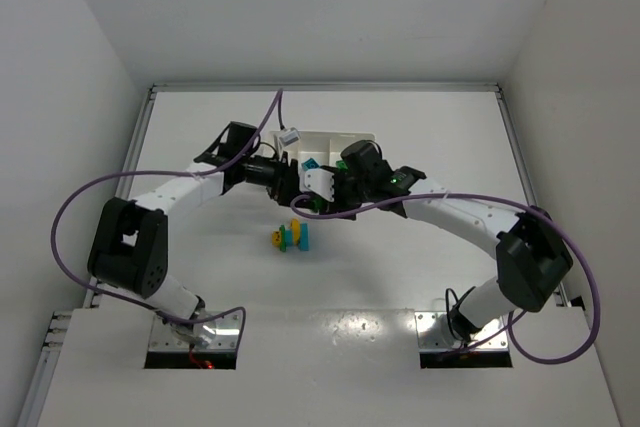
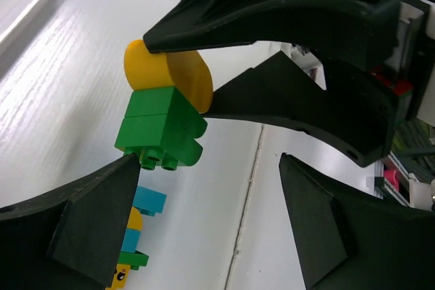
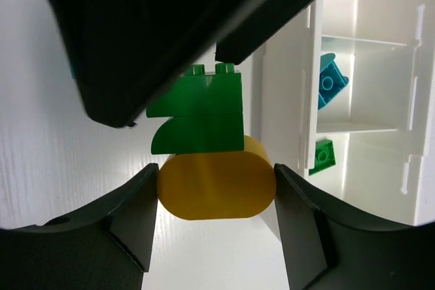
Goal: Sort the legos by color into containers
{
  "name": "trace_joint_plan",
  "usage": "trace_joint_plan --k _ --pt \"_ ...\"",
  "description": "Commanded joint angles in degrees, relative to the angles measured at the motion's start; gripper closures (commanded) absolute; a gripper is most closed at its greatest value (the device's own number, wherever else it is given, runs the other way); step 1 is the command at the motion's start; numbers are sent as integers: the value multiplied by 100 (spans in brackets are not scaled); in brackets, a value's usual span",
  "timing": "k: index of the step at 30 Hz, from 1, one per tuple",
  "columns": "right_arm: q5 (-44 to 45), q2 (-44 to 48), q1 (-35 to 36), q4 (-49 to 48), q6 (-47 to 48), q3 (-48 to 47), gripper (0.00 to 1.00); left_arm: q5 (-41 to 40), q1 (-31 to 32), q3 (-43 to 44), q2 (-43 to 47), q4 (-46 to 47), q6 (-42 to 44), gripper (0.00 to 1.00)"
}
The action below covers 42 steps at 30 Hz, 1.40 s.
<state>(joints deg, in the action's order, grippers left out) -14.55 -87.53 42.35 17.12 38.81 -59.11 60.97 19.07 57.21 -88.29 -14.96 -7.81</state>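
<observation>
Two-armed colour split: clamps right end effector [image 3: 216, 188] on yellow piece [image 3: 204, 198], holds left end effector [image 2: 207, 161] apart around green bricks [image 2: 162, 130].

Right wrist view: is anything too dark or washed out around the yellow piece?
Right wrist view: the yellow rounded brick and green bricks against it are sharp and evenly lit; the black fingers are featureless shadow; the white tray is bright, dividers just readable. Left wrist view: the same stack is crisp. Top external view: even light, arms mostly hide that stack.
</observation>
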Motion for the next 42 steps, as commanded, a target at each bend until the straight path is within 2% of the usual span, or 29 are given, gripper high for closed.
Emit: trace_joint_plan --k 1,12,14,17,18,20,21,25,29,35,39,42 --pt "22 280 125 -456 -128 -197 100 -146 106 308 -135 107 52 11" --pt "136 394 230 -456 -128 -197 100 -594 106 361 -391 107 175 13" --pt "136 394 230 -456 -128 -136 100 -543 106 309 -391 107 228 16" --pt "136 394 230 -508 -128 -136 100 -167 106 308 -391 178 228 30" --pt "136 394 230 -561 -128 -136 100 -34 106 308 -391 230 228 43" --pt "197 333 230 -613 -128 -136 100 292 106 308 -452 230 228 54" --pt "302 272 230 -683 -128 -136 100 380 106 308 -452 230 228 63" --pt "566 139 160 -868 -128 -136 100 618 44 308 -452 230 175 78" --pt "883 26 -50 -1045 -5 -65 100 697 -227 -59 -154 230 113 80" --pt "831 25 -280 -1097 -5 -249 100 556 -667 -552 470 178 166 82" --pt "664 -36 -455 -1281 -84 -407 100 223 -1063 -816 892 116 219 82" --pt "349 -448 -516 -1466 -582 -907 100 -171 -1326 -922 1303 63 272 82"
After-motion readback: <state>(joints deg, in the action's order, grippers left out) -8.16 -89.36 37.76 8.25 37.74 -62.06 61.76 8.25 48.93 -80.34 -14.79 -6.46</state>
